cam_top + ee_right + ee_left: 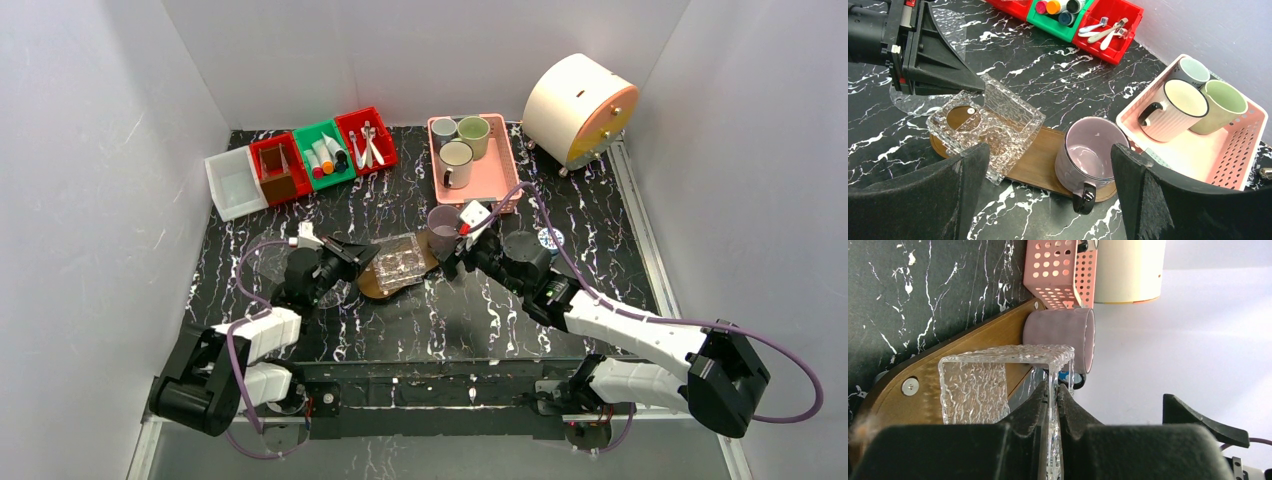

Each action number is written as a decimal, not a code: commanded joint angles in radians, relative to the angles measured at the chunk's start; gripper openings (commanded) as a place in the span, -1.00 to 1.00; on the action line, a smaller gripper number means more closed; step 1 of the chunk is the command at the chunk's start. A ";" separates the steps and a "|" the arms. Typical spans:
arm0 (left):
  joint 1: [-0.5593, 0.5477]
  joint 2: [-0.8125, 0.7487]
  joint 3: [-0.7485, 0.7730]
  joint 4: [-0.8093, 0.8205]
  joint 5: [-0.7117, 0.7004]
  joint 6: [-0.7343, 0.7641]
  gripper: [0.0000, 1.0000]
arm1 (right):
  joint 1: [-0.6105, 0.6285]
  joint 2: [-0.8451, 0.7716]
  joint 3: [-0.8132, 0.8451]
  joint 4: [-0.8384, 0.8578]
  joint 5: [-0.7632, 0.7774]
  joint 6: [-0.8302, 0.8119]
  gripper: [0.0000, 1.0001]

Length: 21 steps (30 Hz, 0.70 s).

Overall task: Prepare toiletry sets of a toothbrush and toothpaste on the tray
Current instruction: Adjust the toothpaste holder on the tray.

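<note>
**Far left.** White bin (232,182). Beside it is a red bin (280,168) holding brown blocks.

**Far, left of centre.** Green bin (325,153) with coloured-cap tubes (1054,6) lying down. Next to it on the right is a second red bin (366,140) with white toothbrushes (1103,31) lying loose. Neither the tubes nor the toothbrushes are on the tray yet.

**Left gripper** (1053,390). The jaws are closed tight, pinching one thin wall of the clear holder (1003,125). This is a textured glass-like box, open at the top.

**Tray** (1035,160). A dark wooden board in mid-table, between the two arms. The clear holder sits on its left end and overhangs the edge. The purple mug (1090,152) stands upright on its right end, close beside the holder, with its handle toward the near side.

**Right gripper** (1048,150). The fingers are spread fully wide with nothing in them. It hovers above the tray beside the purple mug and does not appear to touch it.

**Far right.** Pink basket (497,175) with three more mugs (457,163), then a white drum-shaped object (580,108).

**Step in hand (judged).** The containers are being placed, and the holder is being seated on the tray.

**Next move (judged).** Let go of the wall once the holder rests flat. Then reach to the far bins for one toothbrush and one tube. Both are slender, so each needs a narrow, centred pinch.
</note>
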 commanded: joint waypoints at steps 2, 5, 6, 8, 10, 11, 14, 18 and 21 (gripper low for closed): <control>-0.051 -0.017 -0.027 0.080 -0.155 -0.045 -1.00 | 0.000 -0.001 -0.005 0.062 -0.011 -0.004 0.97; -0.083 0.002 -0.031 0.114 -0.202 -0.066 -1.00 | -0.001 0.003 -0.002 0.061 -0.011 0.007 0.97; -0.092 0.009 -0.032 0.132 -0.215 -0.073 -1.00 | 0.000 0.003 -0.001 0.062 -0.008 0.010 0.97; -0.108 0.024 -0.033 0.153 -0.233 -0.084 -1.00 | 0.000 0.006 0.001 0.060 -0.006 0.013 0.97; -0.120 0.040 -0.034 0.174 -0.282 -0.096 -1.00 | -0.001 0.008 0.005 0.058 -0.002 0.019 0.97; -0.128 0.050 -0.035 0.188 -0.293 -0.102 -1.00 | 0.000 0.011 0.006 0.055 0.000 0.020 0.97; -0.151 0.087 -0.036 0.235 -0.318 -0.118 -1.00 | 0.000 0.012 0.007 0.048 -0.001 0.022 0.97; -0.180 0.135 -0.038 0.272 -0.348 -0.123 -1.00 | 0.000 0.018 0.013 0.041 -0.005 0.022 0.97; -0.204 0.157 -0.042 0.296 -0.370 -0.127 -1.00 | -0.001 0.024 0.018 0.036 -0.005 0.028 0.97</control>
